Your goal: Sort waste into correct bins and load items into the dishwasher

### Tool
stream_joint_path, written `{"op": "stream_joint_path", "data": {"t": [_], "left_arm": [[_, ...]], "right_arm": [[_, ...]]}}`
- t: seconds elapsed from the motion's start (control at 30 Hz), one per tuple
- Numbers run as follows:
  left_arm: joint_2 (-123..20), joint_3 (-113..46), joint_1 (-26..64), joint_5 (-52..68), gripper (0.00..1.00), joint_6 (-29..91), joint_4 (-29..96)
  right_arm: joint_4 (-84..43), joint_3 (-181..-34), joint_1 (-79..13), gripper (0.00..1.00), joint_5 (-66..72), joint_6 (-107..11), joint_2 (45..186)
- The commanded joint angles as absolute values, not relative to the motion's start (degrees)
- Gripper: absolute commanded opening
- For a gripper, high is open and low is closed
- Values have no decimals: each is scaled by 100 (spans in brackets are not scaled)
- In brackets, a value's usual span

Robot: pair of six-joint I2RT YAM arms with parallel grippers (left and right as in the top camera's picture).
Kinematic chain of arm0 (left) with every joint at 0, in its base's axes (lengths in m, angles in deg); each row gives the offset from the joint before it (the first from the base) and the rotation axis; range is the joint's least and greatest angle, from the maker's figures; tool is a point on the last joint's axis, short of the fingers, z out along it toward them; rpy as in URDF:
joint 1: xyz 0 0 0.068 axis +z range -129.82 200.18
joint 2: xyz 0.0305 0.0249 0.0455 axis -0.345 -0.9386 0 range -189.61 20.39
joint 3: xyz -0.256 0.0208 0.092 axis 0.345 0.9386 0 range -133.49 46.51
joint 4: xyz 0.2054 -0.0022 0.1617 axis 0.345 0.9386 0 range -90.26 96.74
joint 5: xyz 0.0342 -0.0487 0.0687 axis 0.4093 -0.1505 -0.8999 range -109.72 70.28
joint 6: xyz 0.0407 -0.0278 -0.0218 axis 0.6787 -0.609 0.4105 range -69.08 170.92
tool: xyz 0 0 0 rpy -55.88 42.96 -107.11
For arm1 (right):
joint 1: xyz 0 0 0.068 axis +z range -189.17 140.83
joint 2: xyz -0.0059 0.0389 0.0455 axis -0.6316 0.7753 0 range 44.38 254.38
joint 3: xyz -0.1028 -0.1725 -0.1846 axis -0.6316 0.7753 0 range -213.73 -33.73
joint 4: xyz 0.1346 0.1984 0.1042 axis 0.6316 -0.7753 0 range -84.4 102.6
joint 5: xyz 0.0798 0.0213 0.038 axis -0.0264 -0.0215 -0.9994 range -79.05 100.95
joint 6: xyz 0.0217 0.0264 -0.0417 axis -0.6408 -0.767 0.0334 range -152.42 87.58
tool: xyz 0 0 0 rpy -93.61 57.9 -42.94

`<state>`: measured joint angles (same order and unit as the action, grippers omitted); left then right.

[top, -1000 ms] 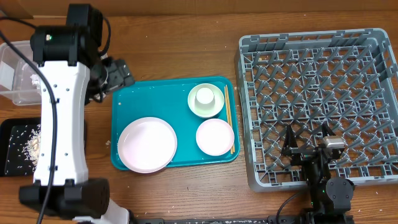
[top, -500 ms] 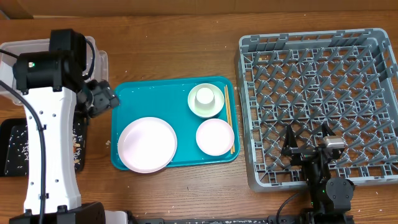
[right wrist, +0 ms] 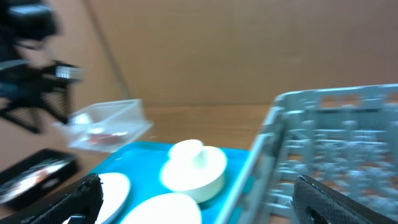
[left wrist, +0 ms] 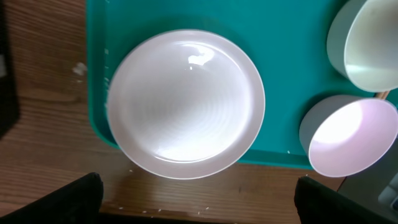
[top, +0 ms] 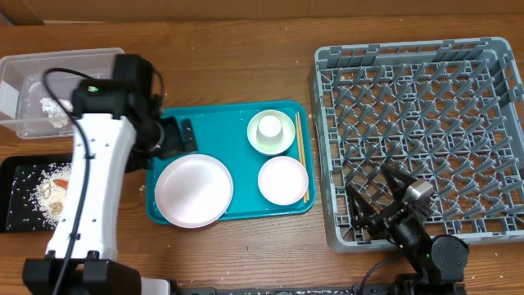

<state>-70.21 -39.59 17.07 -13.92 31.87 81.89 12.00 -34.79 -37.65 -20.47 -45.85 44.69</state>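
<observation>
My left gripper [top: 177,134] is open and empty over the left edge of the teal tray [top: 221,123], just above the large white plate [top: 194,190] [left wrist: 186,102]. In the left wrist view its fingers [left wrist: 199,208] frame that plate. The small bowl [top: 283,179], the bowl [top: 260,143] holding the small cup [top: 270,127] and the chopsticks [top: 300,156] lie on the tray's right side. The clear tub [top: 33,70] holds the paper ball [top: 56,113]. The black tray [top: 16,176] holds rice and food scraps [top: 51,190]. My right gripper [top: 378,206] is open and empty over the grey dish rack's [top: 417,123] front-left corner.
The blurred right wrist view looks left over the rack wall [right wrist: 273,137] to the bowl [right wrist: 193,171], the clear tub [right wrist: 109,124] with something red inside, and the black tray [right wrist: 34,174]. Stray rice grains [top: 141,188] lie on the wooden table by the teal tray.
My left arm has swung right, from over the clear tub to the teal tray's left edge. My right gripper has turned left and tilted up. The paper ball and scraps now show.
</observation>
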Motion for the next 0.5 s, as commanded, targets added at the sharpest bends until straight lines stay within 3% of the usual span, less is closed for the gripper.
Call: {"op": "stream_joint_path", "data": {"t": [0.0,0.03,0.1,0.27,0.47], "left_arm": [[-7035,-3417,1431,-1221,96,3244,7891],[-7035,-3271,1370,-1217,89,3222,7769],[-7035,-2917,1252,-1223,53,3032,7472],[-7035,-2182,1180,-1258,4,2706,6774],[-7039,-1444,1180,-1394,4,2210,5725]], "right_arm": [[1256,-3420,-3763,100,-3029,-5160,4456],[1267,-3420,-3763,100,-3101,-5356,4456],[1283,-3420,-3763,100,-3136,-5807,4456],[1276,-3420,-3763,100,-3114,-6058,4456],[1272,-3420,-3763,100,-3116,-6056,4456]]}}
